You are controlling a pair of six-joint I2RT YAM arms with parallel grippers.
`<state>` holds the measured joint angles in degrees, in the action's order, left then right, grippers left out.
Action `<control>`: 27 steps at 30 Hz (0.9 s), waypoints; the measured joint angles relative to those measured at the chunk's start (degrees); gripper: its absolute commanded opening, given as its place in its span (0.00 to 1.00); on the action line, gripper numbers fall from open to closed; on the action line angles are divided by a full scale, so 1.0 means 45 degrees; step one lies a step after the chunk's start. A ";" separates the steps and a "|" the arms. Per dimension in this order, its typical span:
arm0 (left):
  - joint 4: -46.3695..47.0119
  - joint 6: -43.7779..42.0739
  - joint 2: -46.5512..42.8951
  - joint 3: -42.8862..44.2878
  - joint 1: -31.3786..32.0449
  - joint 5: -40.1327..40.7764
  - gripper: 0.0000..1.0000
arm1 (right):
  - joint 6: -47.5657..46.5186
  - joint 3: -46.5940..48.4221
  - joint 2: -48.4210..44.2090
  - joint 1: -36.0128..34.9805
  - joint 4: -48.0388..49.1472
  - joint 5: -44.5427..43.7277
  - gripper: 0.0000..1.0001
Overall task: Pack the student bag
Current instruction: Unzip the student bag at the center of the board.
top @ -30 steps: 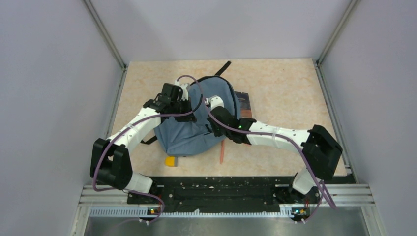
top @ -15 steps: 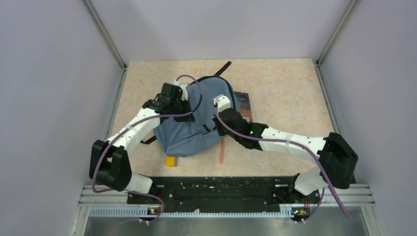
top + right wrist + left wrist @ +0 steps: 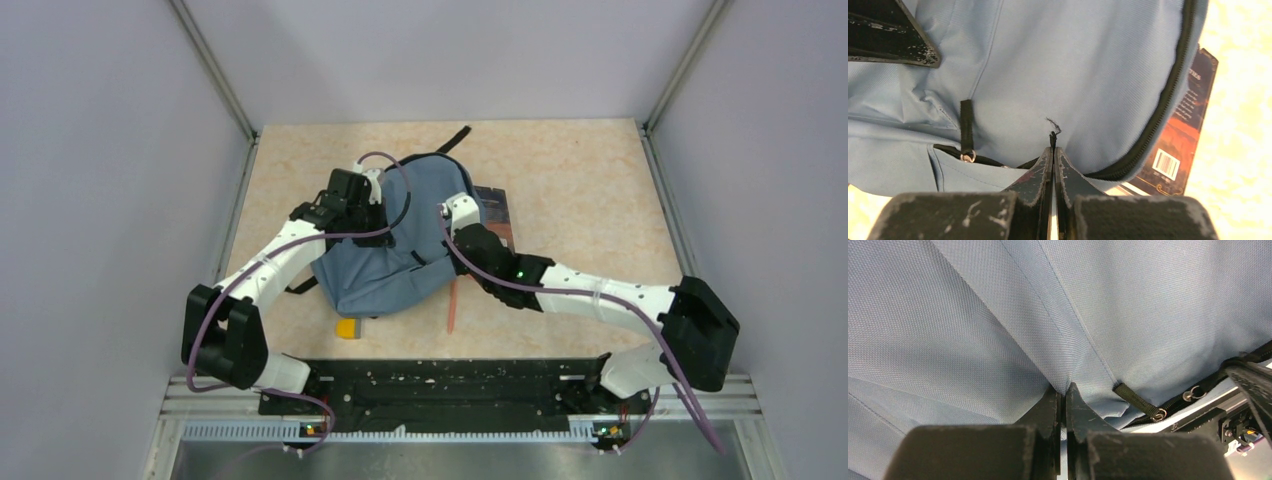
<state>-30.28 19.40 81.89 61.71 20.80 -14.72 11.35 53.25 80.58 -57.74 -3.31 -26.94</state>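
The slate-blue student bag [image 3: 395,250] lies in the middle of the table. My left gripper [image 3: 384,222] is over its left side, and in the left wrist view [image 3: 1064,388] it is shut on a pinched fold of the bag's fabric [image 3: 998,315]. My right gripper [image 3: 447,212] is at the bag's right edge. In the right wrist view [image 3: 1052,149] it is shut on a thin black zipper pull [image 3: 1052,136] by the black zipper trim [image 3: 1168,100]. A second black pull strap with a metal ring [image 3: 966,131] hangs to the left.
A dark book with a barcode [image 3: 1180,135] lies partly under the bag's right side, also in the top view [image 3: 497,212]. A yellow object [image 3: 347,328] and a thin orange pencil [image 3: 452,306] lie by the bag's near edge. Walls close in the table.
My right gripper has moved right and slightly away along the bag's edge with the zipper pull, and its elbow has swung right. My left arm has held still.
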 measured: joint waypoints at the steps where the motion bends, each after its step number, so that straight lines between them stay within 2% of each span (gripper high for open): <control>1: 0.0000 -0.0010 0.0000 0.0005 0.0000 0.0039 0.00 | -0.0063 -0.0073 -0.0117 0.0000 0.0053 -0.0102 0.00; 17: -0.0418 -0.0073 0.0000 0.0248 0.0010 0.0855 0.00 | -0.0631 -0.0102 -0.0631 0.0044 0.0112 -0.1583 0.00; 27: -0.0704 -0.0121 0.0000 0.0427 0.0053 0.1321 0.00 | -0.0675 -0.0102 -0.1219 0.1103 0.0078 -0.1511 0.00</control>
<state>-33.45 18.85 81.89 63.64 21.04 -8.78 8.32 52.80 75.09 -52.77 -2.96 -33.74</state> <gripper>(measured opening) 0.023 0.003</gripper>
